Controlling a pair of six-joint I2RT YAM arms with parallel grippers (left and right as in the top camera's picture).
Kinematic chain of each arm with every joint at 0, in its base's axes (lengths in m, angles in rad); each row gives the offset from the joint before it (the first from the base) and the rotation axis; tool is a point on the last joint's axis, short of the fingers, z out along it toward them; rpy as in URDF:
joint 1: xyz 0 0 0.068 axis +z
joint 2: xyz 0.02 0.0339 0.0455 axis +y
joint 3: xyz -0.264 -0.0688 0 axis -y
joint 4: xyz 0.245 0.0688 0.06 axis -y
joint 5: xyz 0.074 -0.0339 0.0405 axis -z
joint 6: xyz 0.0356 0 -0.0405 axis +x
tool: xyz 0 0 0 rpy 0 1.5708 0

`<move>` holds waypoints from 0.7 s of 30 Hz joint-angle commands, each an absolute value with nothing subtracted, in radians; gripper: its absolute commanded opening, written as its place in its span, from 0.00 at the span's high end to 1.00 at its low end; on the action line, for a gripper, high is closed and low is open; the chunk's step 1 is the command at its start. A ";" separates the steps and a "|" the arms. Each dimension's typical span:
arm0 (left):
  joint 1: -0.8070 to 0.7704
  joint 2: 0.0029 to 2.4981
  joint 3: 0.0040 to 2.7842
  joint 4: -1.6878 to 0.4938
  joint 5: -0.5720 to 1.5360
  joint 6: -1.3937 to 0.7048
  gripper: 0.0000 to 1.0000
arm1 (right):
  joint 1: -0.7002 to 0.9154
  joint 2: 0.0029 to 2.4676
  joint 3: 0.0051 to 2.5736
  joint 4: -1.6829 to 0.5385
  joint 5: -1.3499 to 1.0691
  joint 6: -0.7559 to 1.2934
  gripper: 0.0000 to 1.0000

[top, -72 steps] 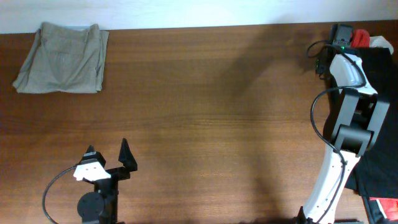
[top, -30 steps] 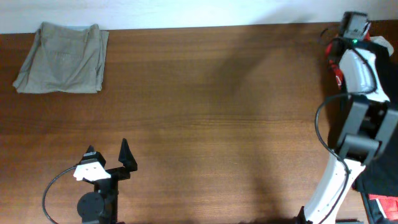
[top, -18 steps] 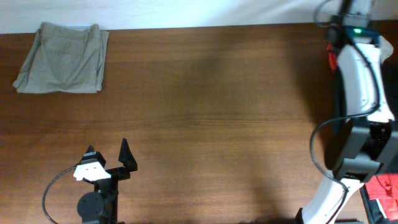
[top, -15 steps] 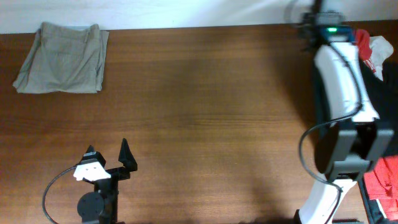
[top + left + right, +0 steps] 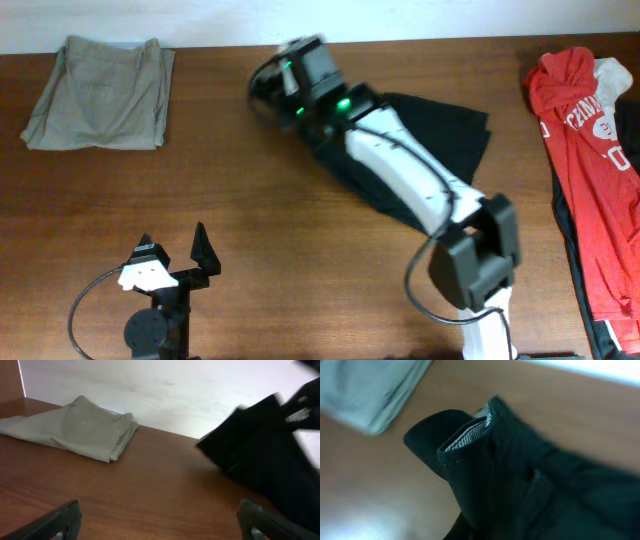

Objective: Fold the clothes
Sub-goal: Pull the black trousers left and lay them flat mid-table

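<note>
Overhead: right end effector (image 5: 296, 62) clenched on black garment (image 5: 450, 130), left end effector (image 5: 172, 242) released.

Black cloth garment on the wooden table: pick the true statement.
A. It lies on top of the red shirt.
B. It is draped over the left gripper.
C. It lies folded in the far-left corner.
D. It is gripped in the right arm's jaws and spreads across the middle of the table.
D: overhead, the black cloth garment spreads over mid-table from the right arm, whose jaws hold its bunched edge.
</note>
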State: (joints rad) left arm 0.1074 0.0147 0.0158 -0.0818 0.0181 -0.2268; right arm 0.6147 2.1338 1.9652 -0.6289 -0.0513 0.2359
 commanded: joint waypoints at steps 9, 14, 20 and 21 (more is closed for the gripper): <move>0.112 0.008 0.009 -0.083 0.019 -0.211 0.01 | 0.785 2.146 1.980 -0.630 -0.221 0.300 0.41; 0.112 0.008 0.009 -0.083 0.019 -0.210 0.01 | 0.711 2.122 1.981 -0.646 -0.221 0.301 0.22; 0.112 0.008 0.009 -0.083 0.019 -0.211 0.01 | 0.469 2.012 1.981 -0.837 -0.221 0.301 0.01; 0.112 0.008 0.009 -0.083 0.019 -0.211 0.01 | 0.427 2.000 1.981 -0.882 -0.221 0.301 0.02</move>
